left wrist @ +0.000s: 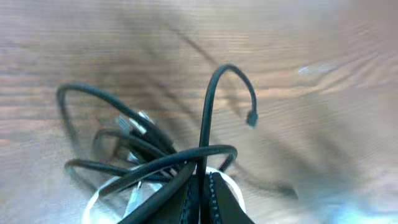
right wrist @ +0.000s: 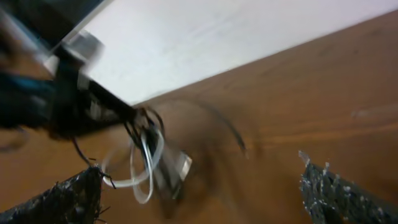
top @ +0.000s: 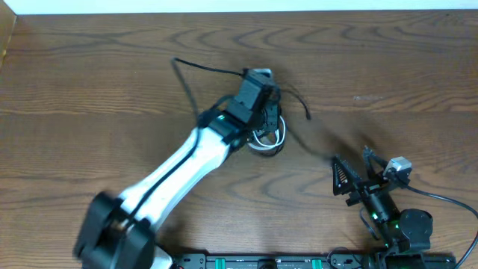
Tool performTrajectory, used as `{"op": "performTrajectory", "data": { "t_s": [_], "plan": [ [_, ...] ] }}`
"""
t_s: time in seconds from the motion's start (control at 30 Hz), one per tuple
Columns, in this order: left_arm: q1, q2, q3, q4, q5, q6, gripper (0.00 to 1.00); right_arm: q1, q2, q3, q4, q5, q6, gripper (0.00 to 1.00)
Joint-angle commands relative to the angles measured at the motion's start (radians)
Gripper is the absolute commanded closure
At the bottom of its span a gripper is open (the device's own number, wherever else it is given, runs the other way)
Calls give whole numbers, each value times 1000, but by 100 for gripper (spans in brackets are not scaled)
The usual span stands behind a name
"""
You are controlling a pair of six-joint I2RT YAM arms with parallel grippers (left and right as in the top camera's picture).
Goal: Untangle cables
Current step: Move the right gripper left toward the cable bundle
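Between clamped jaws of your left gripper (left wrist: pixel 202 183): thin black tangled cables (left wrist: pixel 206 118) | pulling may tighten the knot | right gripper (top: pixel 354 170) spread wide, empty.

Warm brown wood grain streaks the surface (top: pixel 89 75), where thin black cables (top: pixel 209 69) tangle with a single white cable (top: pixel 267 146). The left arm (top: pixel 179 168) wears a white shell with black joints and a small green light (top: pixel 221 118), and the left pincer (top: pixel 263 97) is black. The right pincer (top: pixel 349 155) is black too, its fingers (right wrist: pixel 62 202) rough and flecked with grey. A white band (top: pixel 239 6) edges the wood
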Motion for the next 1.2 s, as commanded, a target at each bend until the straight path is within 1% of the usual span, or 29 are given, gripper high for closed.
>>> {"op": "performTrajectory", "data": {
  "t_s": [0.0, 0.07, 0.13, 0.2, 0.33, 0.37, 0.47, 0.5, 0.57, 0.6, 0.63, 0.7, 0.77, 0.83, 0.9, 0.93, 1.03, 1.13, 1.17],
  "plan": [
    [4, -78, -3, -40, 26, -42, 93, 5, 58, 73, -47, -63, 51, 1],
    [4, -106, -3, -70, 39, -57, 93, 5, 127, 127, -78, -86, 51, 1],
    [4, -125, -3, -110, 49, -82, 92, 5, 242, 208, -104, -136, 49, 1],
    [4, -127, -3, -131, 76, -82, 92, 5, 352, 285, -130, -196, 30, 1],
    [4, -121, -3, -175, 80, -77, 93, 5, 632, 476, -255, -341, -89, 1],
    [4, -118, -3, -183, 80, -77, 93, 5, 700, 512, -250, -360, -92, 1],
    [4, -104, -3, -187, 80, -46, 93, 5, 809, 550, -211, -399, -92, 1],
    [4, -98, -3, -188, 80, -24, 93, 5, 826, 550, -190, -423, -92, 7],
    [4, -78, -3, -198, 76, 9, 93, 5, 881, 550, -140, -491, -92, 32],
    [4, -70, -3, -204, 66, 11, 93, 5, 898, 550, -136, -502, -92, 41],
    [4, -56, -3, -215, 38, 10, 92, 5, 919, 550, -138, -508, -92, 48],
    [4, -32, -3, -232, -9, 10, 93, 5, 944, 550, -158, -509, -105, 52],
    [10, -16, -3, -244, -42, 9, 93, 6, 962, 550, -191, -515, -160, 52],
    [29, -19, -2, -251, -39, 4, 93, 6, 970, 550, -217, -516, -196, 52],
    [58, -36, 9, -267, -39, -7, 92, 6, 974, 550, -228, -516, -228, 49],
    [80, -50, 22, -285, -37, -25, 93, 6, 974, 550, -229, -515, -234, 48],
    [148, -100, 50, -336, 4, -75, 92, 6, 975, 559, -230, -515, -233, 47],
    [219, -166, 51, -369, 67, -82, 93, 7, 979, 575, -229, -515, -233, 35],
    [241, -186, 51, -394, 70, -82, 92, 11, 983, 581, -229, -515, -234, 32]
  ]
}}
